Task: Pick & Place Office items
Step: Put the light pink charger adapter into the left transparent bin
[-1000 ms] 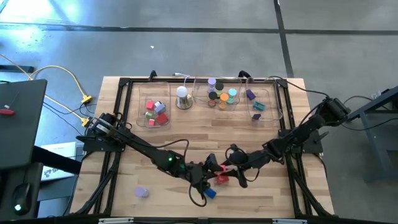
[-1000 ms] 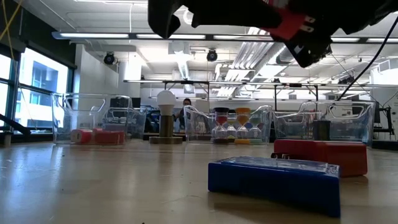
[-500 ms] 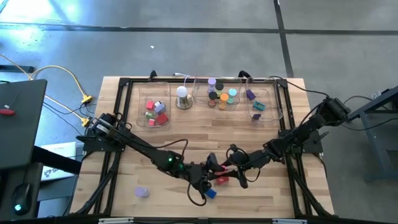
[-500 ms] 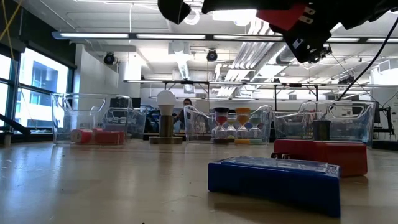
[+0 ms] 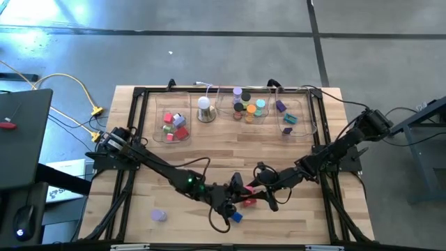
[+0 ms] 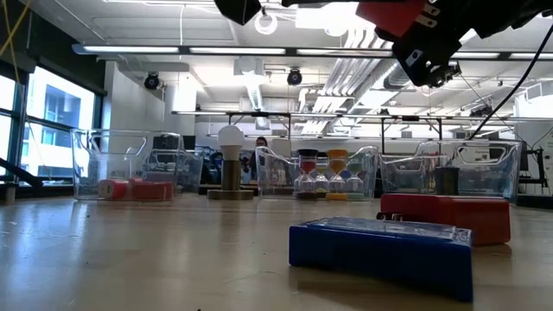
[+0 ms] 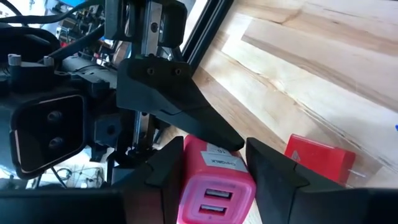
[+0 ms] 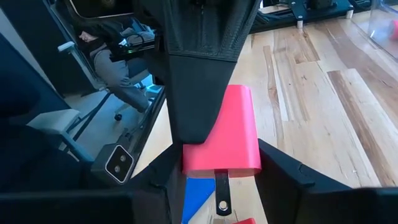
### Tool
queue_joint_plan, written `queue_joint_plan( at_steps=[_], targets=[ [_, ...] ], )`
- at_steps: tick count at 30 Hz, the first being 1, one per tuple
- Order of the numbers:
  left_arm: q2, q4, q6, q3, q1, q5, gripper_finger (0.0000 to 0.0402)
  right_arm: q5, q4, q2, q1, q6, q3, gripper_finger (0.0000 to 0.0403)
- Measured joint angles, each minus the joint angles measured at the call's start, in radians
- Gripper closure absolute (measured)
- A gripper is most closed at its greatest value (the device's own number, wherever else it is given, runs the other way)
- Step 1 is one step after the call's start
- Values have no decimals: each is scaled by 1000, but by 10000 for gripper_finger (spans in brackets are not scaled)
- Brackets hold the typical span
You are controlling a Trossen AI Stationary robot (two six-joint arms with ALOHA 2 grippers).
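pink block [image 7: 214, 186] half hidden between both grippers' fingers [image 7: 267, 177].

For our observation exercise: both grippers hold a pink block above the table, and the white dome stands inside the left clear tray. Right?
Not quite. The white dome stands on the table between the left tray and the middle tray, as the high view shows. The left gripper and right gripper do both hold the pink block above the table.
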Motion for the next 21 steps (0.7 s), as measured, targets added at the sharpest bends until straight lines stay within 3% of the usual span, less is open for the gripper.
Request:
queue_joint_plan(
  at_steps=[5, 11, 13, 18, 21],
  targets=[
    [0, 5, -25, 0, -11, -31, 253, -33, 4, 0, -2, 4, 0, 249],
    [0, 12, -84, 1, -27, -54, 254, -44, 13, 1, -3, 41, 0, 123],
    [0, 15, -190, 1, -35, -81, 254, -36, 13, 1, -8, 26, 0, 91],
    [0, -23, -432, 1, -54, -291, 254, 0, -25, 1, -18, -14, 0, 44],
    [0, -105, -512, 2, -55, -306, 254, 63, -64, 1, -19, 15, 0, 32]
  ],
)
